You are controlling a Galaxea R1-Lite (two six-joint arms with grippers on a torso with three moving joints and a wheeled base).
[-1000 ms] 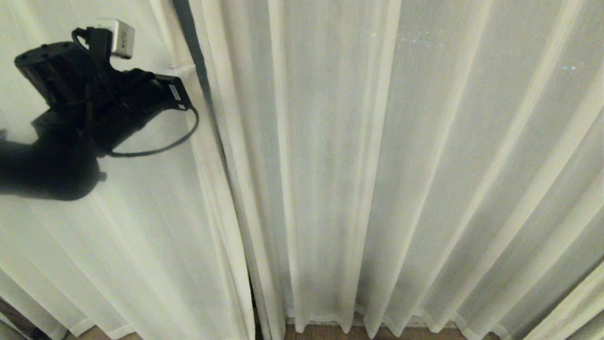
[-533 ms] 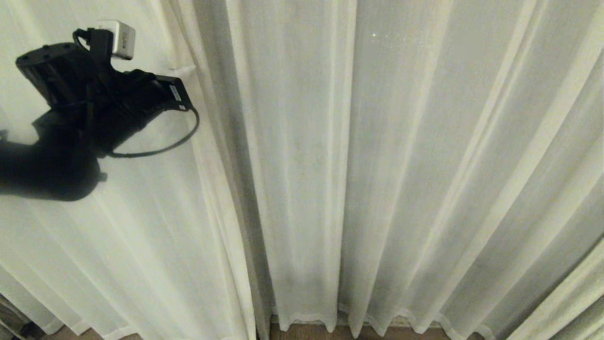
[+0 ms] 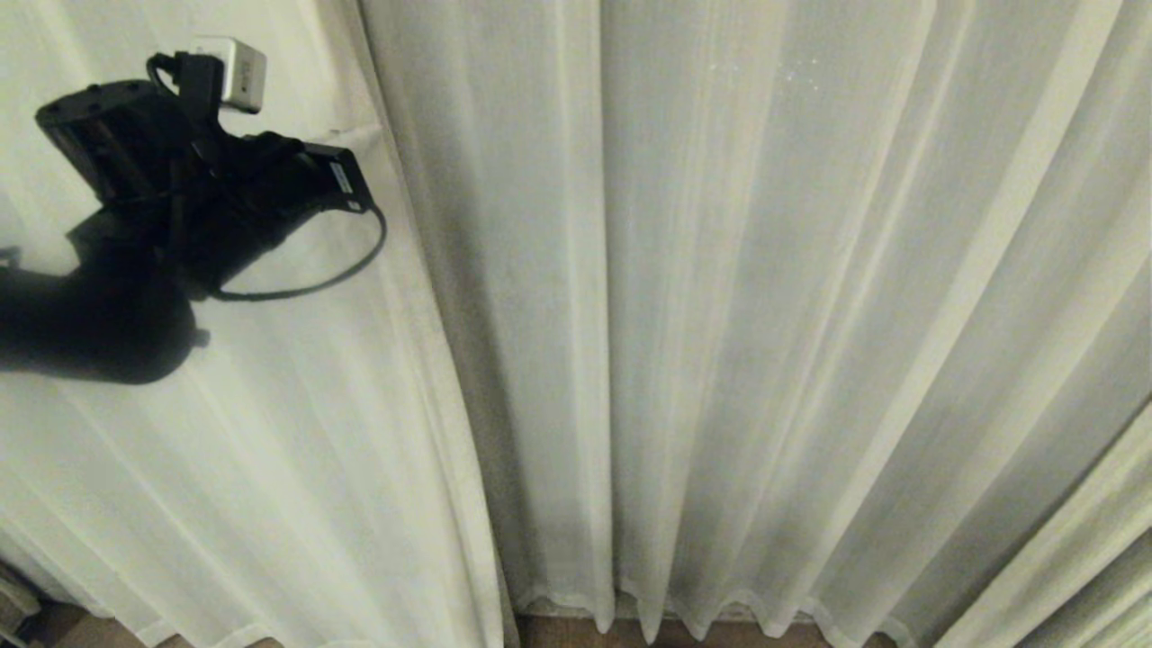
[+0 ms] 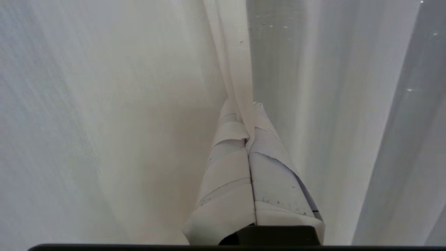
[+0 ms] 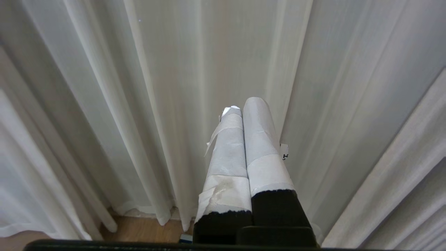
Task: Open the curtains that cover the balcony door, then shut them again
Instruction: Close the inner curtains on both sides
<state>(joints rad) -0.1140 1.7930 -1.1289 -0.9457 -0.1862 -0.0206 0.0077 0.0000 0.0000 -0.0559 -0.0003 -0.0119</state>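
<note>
Curtains (image 3: 720,315) fill the head view, panels meeting w/ no gap, hems just above the wood floor (image 3: 576,634). No containers in sight. Left hand (image 4: 249,139) is up at upper left of the head view, clenched on the inner edge fold of the left curtain panel (image 3: 270,450); the fabric strip runs between its taped fingers (image 4: 230,164). Right hand (image 5: 244,111) is clenched on nothing, pointing at the pleats low nr the floor.
</note>
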